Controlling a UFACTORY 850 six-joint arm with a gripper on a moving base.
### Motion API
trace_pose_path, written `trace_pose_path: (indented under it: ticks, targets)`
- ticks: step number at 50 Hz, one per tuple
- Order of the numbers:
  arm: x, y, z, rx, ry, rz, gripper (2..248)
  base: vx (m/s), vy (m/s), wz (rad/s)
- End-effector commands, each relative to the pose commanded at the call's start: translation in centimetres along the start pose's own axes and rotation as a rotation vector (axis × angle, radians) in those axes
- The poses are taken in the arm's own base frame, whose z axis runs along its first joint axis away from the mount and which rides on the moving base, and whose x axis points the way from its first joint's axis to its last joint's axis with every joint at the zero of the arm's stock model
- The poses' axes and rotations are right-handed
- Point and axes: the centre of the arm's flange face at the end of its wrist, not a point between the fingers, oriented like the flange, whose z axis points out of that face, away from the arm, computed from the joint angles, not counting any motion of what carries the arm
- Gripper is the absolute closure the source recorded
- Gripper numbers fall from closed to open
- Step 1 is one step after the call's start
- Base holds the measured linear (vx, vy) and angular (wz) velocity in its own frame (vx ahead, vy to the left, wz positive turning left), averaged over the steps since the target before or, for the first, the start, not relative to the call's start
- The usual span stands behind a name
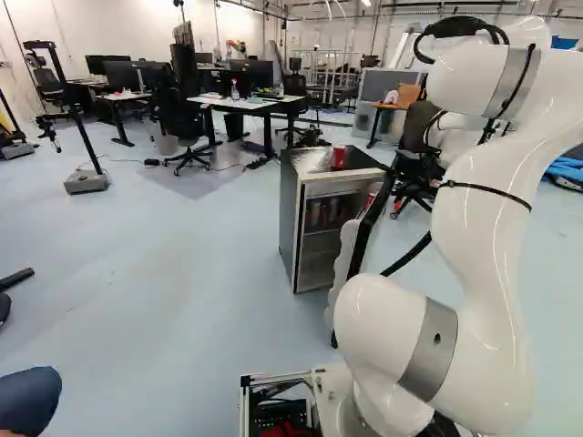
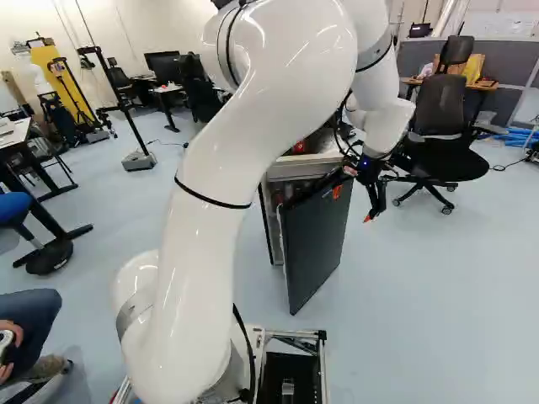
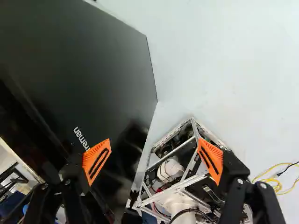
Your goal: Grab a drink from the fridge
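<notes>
Black two-fingered tool: and there it was, just outside the door, fingers wide apart with nothing clamped between them; one orange pad showed against the door's face, the other against the metal-framed base beyond.
Glossy black fridge door: open, what a start! It stood swung well out from the cabinet, its dark outer face towards the tool.
Dark-sided, pale-framed fridge: the front was open to view, with shelves inside; the tool was not in there.
Red-and-dark drink cans: the targets, by the look of it, in a row on the upper shelf, too dim to count. The lower shelf's load was hard to tell.
Red patch: near the top of the door's inner side, possibly another can.
Bright red can: upright on the fridge's top, outside the storage space.
Score so far: door open, no drink in the tool. Reaching round the door, gripping a can and bringing it out all seemed left to play for.
</notes>
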Motion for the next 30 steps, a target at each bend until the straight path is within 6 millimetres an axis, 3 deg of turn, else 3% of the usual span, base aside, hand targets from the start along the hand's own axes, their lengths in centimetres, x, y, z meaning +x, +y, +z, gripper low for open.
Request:
trace_pose_path:
  ticks: [30]
  targets:
    - [-2.3,-3.2,1.0,-0.025,0.011,-0.068,3,0.0,0.0,0.0]
